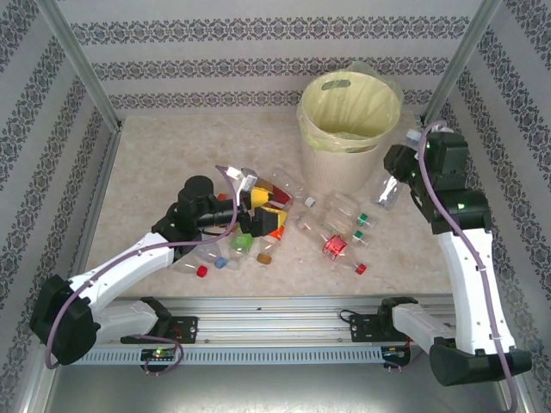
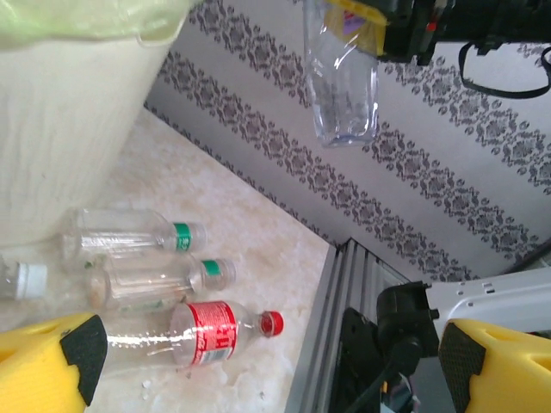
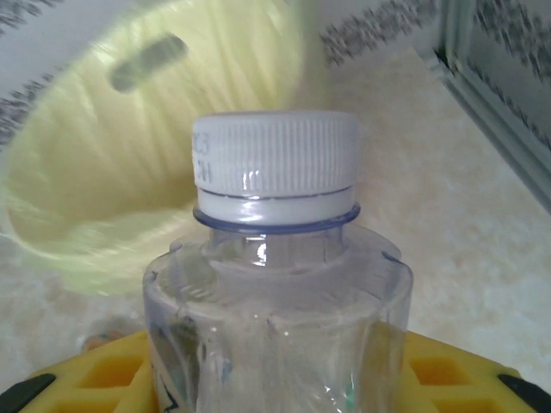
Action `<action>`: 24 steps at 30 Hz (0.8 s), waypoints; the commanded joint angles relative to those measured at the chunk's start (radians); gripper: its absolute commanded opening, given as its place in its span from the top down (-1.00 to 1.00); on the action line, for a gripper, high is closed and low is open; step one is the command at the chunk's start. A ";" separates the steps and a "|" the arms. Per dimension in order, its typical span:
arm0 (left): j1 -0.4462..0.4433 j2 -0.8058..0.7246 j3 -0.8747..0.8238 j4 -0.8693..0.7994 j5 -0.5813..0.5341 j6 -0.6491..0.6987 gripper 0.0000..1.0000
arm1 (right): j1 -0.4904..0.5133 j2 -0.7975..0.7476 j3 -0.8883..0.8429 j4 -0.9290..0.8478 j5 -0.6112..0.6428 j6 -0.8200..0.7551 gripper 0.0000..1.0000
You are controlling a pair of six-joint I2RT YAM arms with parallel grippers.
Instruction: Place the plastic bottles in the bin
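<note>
My right gripper (image 1: 401,169) is shut on a clear plastic bottle (image 1: 387,191) with a white cap (image 3: 275,163), holding it in the air just right of the bin (image 1: 349,120). The bin is cream-white with a pale yellow bag (image 3: 146,163). From the left wrist, that held bottle (image 2: 342,77) hangs above the table. My left gripper (image 1: 263,213) stands open and empty over the heap of bottles in the middle. Ahead of its yellow fingers (image 2: 43,366) lie a red-label bottle (image 2: 202,331) and two green-capped bottles (image 2: 159,280), beside the bin's wall (image 2: 69,129).
More bottles lie scattered between the arms, among them a red-label one (image 1: 334,245) and a red-capped one (image 1: 201,270). Patterned walls and aluminium posts (image 1: 86,69) enclose the table. A metal rail (image 1: 275,310) runs along the near edge.
</note>
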 commanded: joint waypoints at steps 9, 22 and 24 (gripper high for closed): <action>0.118 -0.069 -0.078 0.334 -0.031 -0.185 -1.00 | 0.198 0.304 0.445 0.010 0.199 -0.143 0.11; 0.203 -0.074 -0.102 0.403 -0.016 -0.230 -1.00 | 0.242 0.751 0.901 -0.043 0.276 -0.297 0.13; 0.209 -0.073 -0.104 0.407 -0.016 -0.233 -1.00 | 0.237 0.809 0.954 -0.071 0.269 -0.312 0.12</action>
